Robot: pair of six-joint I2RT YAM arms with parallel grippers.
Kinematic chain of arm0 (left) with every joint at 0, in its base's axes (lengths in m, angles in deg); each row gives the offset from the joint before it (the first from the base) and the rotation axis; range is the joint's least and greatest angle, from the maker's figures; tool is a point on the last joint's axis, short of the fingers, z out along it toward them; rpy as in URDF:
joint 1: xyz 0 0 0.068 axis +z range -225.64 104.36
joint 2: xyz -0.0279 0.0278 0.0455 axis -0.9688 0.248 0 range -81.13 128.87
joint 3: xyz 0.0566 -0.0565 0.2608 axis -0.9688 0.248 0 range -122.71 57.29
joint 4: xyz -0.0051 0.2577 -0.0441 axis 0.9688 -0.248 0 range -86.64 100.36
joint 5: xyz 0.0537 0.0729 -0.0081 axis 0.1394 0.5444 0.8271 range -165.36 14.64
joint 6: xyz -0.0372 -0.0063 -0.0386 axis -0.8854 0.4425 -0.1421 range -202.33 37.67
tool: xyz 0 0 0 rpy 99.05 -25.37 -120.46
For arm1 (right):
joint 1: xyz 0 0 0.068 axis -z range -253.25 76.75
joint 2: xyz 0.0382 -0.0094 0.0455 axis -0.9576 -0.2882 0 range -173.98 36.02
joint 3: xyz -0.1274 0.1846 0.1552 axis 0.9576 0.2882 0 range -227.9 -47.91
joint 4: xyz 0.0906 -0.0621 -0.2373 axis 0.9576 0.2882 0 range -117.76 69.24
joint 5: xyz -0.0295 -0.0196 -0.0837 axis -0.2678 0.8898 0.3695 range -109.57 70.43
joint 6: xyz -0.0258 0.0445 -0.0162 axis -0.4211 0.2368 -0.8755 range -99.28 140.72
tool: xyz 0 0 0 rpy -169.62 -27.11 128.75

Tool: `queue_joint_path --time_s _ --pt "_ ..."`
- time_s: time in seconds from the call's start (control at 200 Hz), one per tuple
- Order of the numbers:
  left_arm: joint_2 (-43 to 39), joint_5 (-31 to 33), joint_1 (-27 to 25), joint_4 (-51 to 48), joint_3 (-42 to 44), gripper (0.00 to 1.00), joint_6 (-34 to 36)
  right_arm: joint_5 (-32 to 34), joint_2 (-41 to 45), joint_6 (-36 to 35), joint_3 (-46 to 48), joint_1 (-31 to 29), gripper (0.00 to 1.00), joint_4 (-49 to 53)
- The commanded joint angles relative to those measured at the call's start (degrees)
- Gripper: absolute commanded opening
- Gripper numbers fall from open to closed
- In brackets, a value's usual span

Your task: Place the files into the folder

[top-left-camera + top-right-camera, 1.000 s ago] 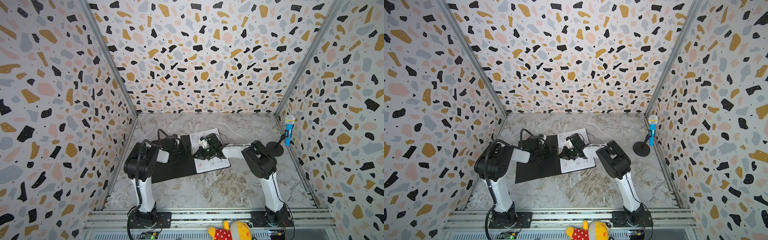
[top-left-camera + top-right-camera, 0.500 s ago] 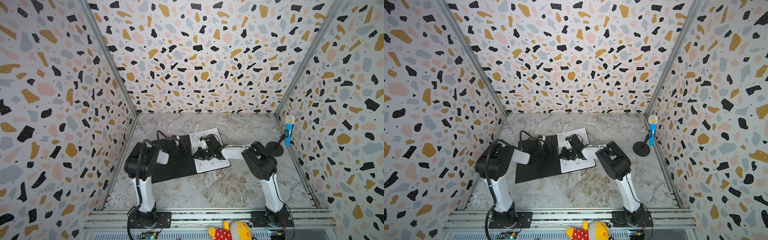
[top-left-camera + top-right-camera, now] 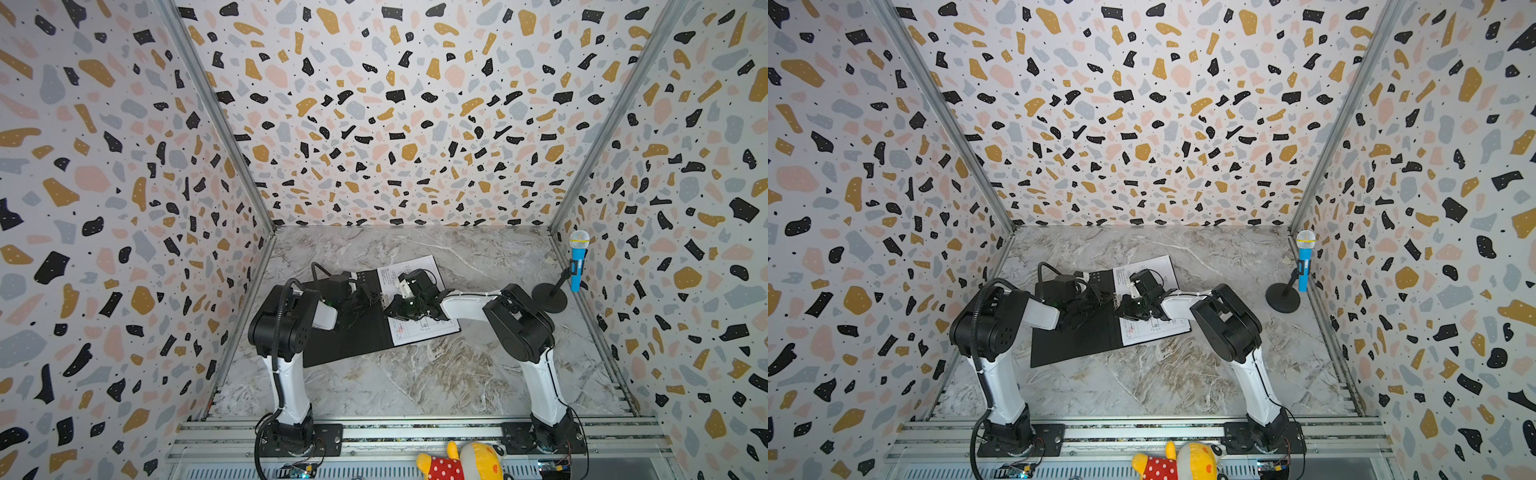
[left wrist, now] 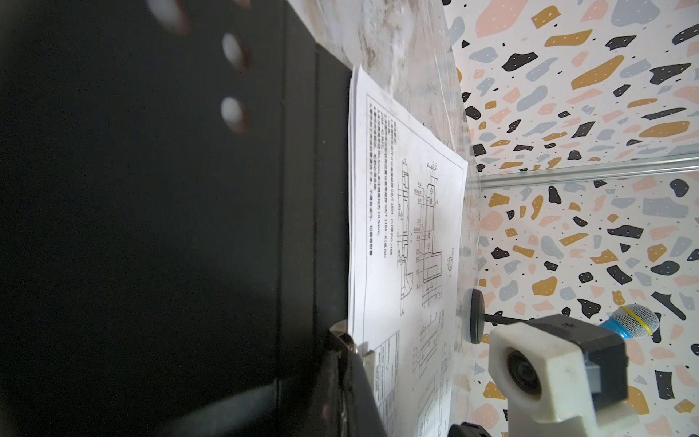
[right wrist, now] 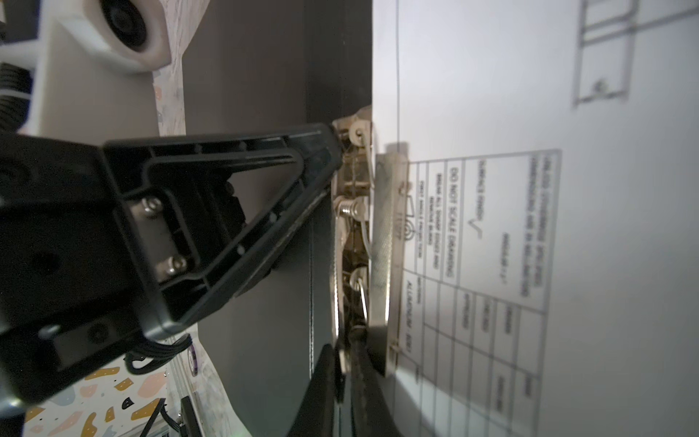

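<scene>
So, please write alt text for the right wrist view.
A metal clip lies over the edge of a drawing sheet in the open black folder. The left gripper, jaws shut, is at one end, the right gripper at the other.

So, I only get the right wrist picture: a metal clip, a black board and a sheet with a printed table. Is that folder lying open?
Observer: Yes. In both top views the folder lies open and flat on the marble table, black inside up.
Operator: And the paper, is it just one sheet?
Observer: No. The left wrist view shows the files as a stack, with more than one edge showing and a line drawing on top.
</scene>
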Motion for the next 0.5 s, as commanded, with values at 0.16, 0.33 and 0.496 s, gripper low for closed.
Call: queue_joint_path --time_s 0.16,0.33,0.496 --pt "0.5 -0.9 -0.4 -3.2 0.1 0.05 1.8 4.4 -0.4 1.2 2.1 0.2 0.16 7.7" --pt "0.5 -1.2 -0.4 -3.2 0.0 0.06 2.0 3.9 0.0 1.9 3.0 0.3 0.18 6.8" --pt "0.6 -1.0 -0.4 -3.9 -0.3 0.05 2.6 3.5 1.4 3.6 3.9 0.3 0.32 4.6"
